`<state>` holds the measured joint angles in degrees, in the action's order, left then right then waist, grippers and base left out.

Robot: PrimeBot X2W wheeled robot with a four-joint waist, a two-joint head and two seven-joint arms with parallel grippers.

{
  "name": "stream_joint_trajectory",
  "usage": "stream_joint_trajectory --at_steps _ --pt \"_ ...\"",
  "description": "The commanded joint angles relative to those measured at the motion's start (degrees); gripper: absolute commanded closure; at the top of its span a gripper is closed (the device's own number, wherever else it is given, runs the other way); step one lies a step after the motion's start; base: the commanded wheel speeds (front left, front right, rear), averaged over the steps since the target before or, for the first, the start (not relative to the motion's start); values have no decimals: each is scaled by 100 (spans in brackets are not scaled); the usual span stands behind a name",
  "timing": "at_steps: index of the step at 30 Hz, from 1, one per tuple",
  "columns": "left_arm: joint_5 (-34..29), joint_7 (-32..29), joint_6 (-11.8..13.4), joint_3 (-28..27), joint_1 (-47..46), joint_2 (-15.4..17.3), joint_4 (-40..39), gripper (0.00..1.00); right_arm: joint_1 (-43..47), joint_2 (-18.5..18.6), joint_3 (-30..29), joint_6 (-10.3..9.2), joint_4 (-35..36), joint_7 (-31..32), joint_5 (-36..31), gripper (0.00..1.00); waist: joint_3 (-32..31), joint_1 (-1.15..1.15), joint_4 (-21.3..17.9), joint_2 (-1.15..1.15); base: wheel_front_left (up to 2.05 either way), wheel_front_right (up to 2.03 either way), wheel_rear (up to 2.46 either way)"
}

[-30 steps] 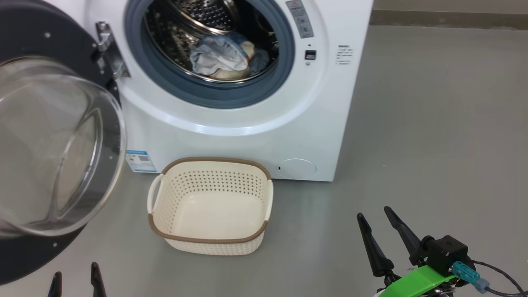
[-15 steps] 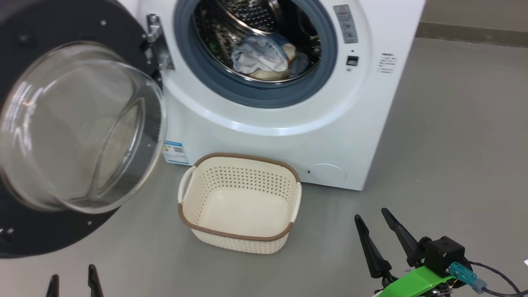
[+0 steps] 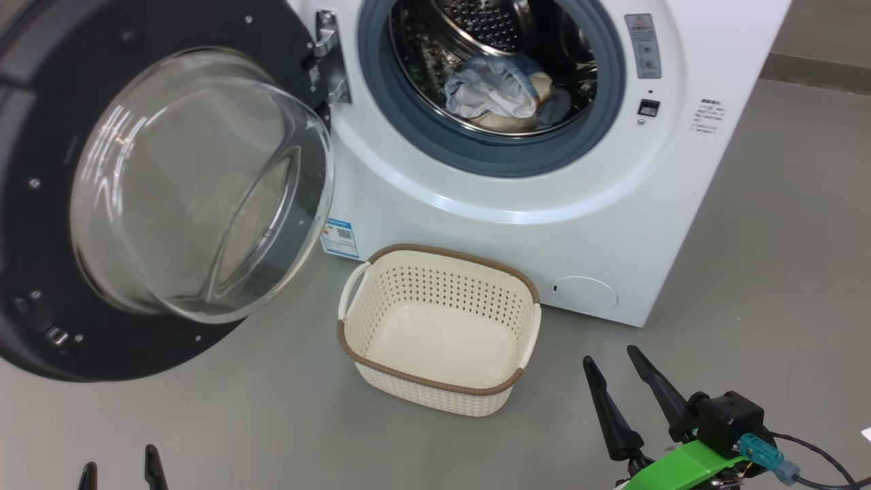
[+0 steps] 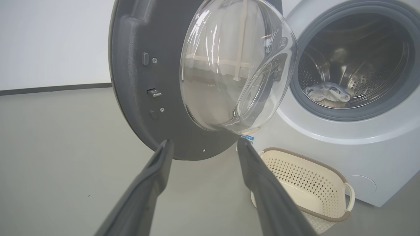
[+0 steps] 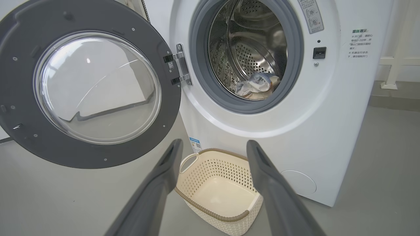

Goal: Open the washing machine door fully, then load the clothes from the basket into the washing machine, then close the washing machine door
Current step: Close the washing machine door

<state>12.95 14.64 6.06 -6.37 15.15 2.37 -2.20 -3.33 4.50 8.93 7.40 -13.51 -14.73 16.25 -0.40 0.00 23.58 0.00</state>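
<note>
The white washing machine (image 3: 517, 224) stands with its door (image 3: 41, 224) swung wide open to the left, the clear glass bowl (image 3: 197, 184) bulging toward me. Light blue and cream clothes (image 3: 500, 95) lie bunched inside the steel drum. On the floor in front sits the cream basket (image 3: 439, 330) with nothing in it. My left gripper (image 3: 117, 464) is open at the lower left, below the door. My right gripper (image 3: 610, 365) is open at the lower right, just right of the basket. Both hold nothing.
Grey floor (image 3: 782, 258) stretches to the right of the machine. The open door's dark rim (image 4: 131, 98) hangs over the floor at the left, close ahead of my left fingers (image 4: 157, 167). A blue label sticker (image 3: 339, 238) is on the machine's lower front.
The head camera has swung left, so machine, door and basket sit further right in the picture. Both grippers have moved with it.
</note>
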Motion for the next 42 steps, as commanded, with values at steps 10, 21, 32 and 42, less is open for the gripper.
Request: stream_joint_trajectory --at_steps 10,21,32,42 --pt "87 36 117 -152 -105 51 -120 0 -84 13 209 9 82 -27 -8 0 8 0 204 0 0 0 0" --pt "90 36 156 -174 -59 51 -126 0 -47 49 251 9 55 -27 17 0 -32 0 261 0 0 0 0" --pt "52 36 154 -259 1 51 -148 0 -24 41 294 9 21 -27 35 0 -114 0 238 0 0 0 0" --pt "232 36 235 -277 -6 51 -172 69 -33 39 275 9 46 -27 28 0 -61 0 205 0 0 0 0"
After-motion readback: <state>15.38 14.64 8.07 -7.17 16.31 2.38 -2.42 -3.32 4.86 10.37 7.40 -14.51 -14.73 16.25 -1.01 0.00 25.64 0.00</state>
